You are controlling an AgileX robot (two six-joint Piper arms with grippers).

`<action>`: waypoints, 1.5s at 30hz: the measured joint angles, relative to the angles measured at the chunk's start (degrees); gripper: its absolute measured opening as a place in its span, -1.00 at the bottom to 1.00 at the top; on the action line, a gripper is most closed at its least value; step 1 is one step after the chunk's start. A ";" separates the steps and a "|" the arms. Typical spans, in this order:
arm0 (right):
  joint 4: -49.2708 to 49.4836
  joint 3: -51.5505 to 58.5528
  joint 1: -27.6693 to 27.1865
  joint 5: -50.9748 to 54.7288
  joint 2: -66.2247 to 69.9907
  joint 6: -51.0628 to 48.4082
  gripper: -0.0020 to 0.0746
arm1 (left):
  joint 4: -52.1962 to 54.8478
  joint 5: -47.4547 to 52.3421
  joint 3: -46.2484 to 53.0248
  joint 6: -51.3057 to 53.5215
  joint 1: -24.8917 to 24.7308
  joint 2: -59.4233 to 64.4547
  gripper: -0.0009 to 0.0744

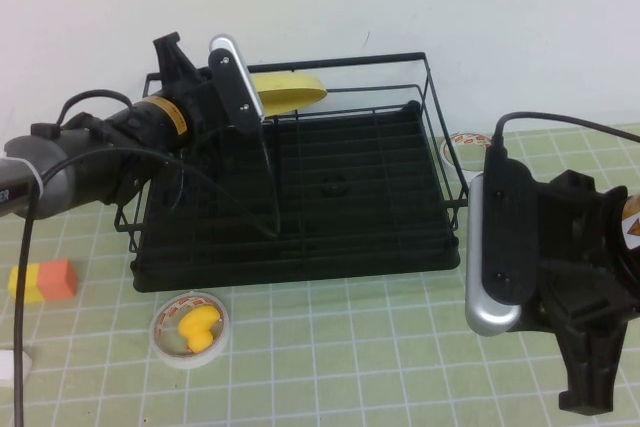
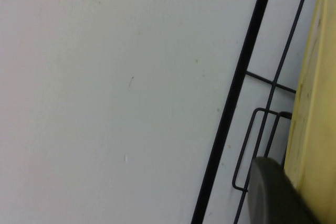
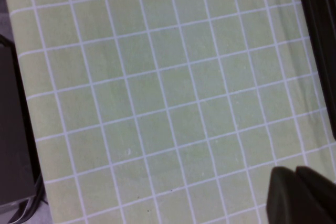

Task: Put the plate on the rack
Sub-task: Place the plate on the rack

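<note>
The pale-yellow plate (image 1: 291,90) is held on edge, tilted, over the back left part of the black wire rack (image 1: 300,257). My left gripper (image 1: 258,99) is shut on the plate's left edge, above the rack's rear rail. In the left wrist view one dark finger (image 2: 273,195) lies against the plate (image 2: 316,103), with the rack's wires (image 2: 247,77) in front of the white wall. My right gripper (image 1: 588,392) hangs over the green mat at the front right, away from the rack. Its fingertips (image 3: 302,195) are together and it holds nothing.
A white tape ring with a yellow piece (image 1: 189,328) lies in front of the rack's left corner. An orange and yellow block (image 1: 44,282) sits at the left. Another tape ring (image 1: 466,147) lies to the right of the rack. A checked green mat (image 3: 157,103) covers the table.
</note>
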 joint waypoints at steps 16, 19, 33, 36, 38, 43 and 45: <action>-0.45 0.00 0.00 0.43 0.00 0.45 -0.94 | 1.99 4.20 0.73 -2.88 0.23 -3.04 -0.72; -0.45 0.00 0.00 0.55 0.00 0.84 -0.94 | 4.20 3.04 2.77 -2.88 0.23 -4.02 -0.72; -0.50 0.00 0.00 1.00 0.00 3.82 -0.94 | 6.73 -2.92 8.01 -2.17 0.71 -2.22 -0.71; -0.50 0.00 0.00 1.55 0.00 4.48 -0.94 | 6.73 -3.73 8.13 -2.30 0.71 -1.86 -0.47; -0.50 0.00 0.00 2.07 0.00 4.61 -0.94 | 6.19 -4.26 8.13 -2.65 0.61 -1.63 -0.18; -0.84 0.00 0.00 2.74 -0.09 4.82 -0.94 | 3.26 -5.34 8.13 -2.78 0.61 -1.74 0.33; -1.86 0.00 0.00 2.87 -0.22 5.88 -0.94 | 2.74 -5.65 8.15 -2.65 0.61 -2.47 0.34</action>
